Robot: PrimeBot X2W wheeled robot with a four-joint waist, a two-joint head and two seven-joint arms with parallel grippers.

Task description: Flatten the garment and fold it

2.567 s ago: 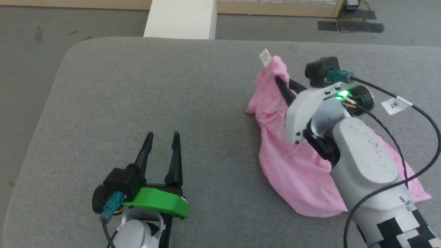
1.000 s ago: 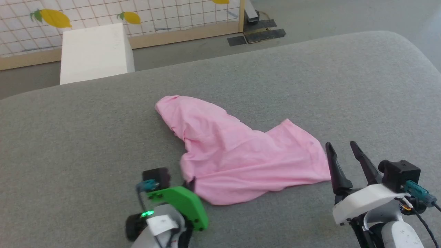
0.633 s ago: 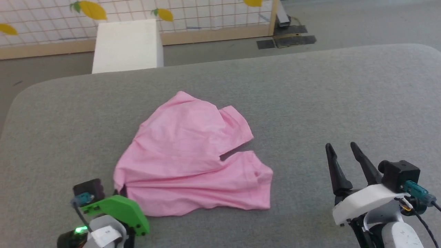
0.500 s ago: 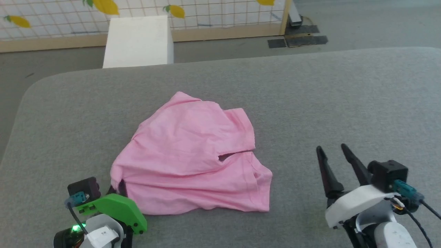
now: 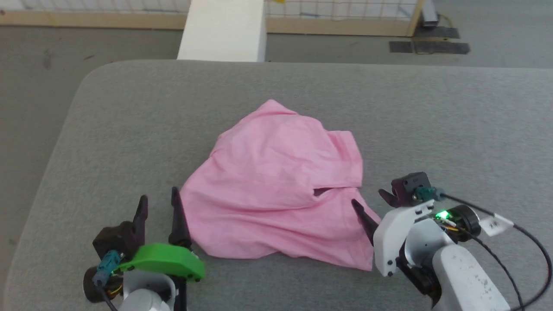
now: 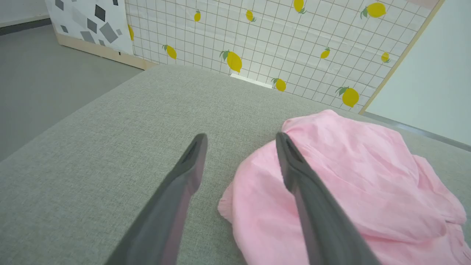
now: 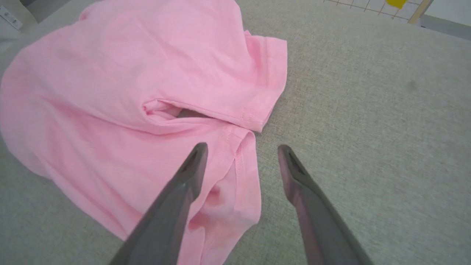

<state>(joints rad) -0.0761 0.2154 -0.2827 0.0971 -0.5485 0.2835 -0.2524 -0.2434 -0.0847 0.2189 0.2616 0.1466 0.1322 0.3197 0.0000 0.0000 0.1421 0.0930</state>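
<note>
Garment: the pink garment (image 5: pixel 276 181) lies bunched and rumpled on the grey bench (image 5: pixel 129 129), between the two tools. One flap is doubled over another, with a dark gap where they meet.

Left tool: the left tool (image 5: pixel 159 194) has its fingers spread and holds nothing. The cloth's rounded edge lies just beside its right finger, and bare bench lies under its left finger.

Right tool: the right tool (image 7: pixel 243 148) has its fingers spread and empty, and they straddle the stitched hem (image 7: pixel 239 162) at the cloth's nearest corner. Its left finger is over pink and its right finger over bare bench. I cannot tell whether either touches.

Just changed: half a second ago the left tool sat tucked against the cloth's near corner, and it now stands clear with its fingers apart. The right tool was then well off to the side and is now at the hem. The head camera has also swung, so the garment's shift across that view is not its own.

Meaning for the task: the drag toward the middle looks finished, and flattening is still at an early stage.

Next need: probably a pinch on the hem by the right tool, then a pull outward to open the doubled flap.

Risk: thin cloth may slip out, or both layers may be caught together.
</note>
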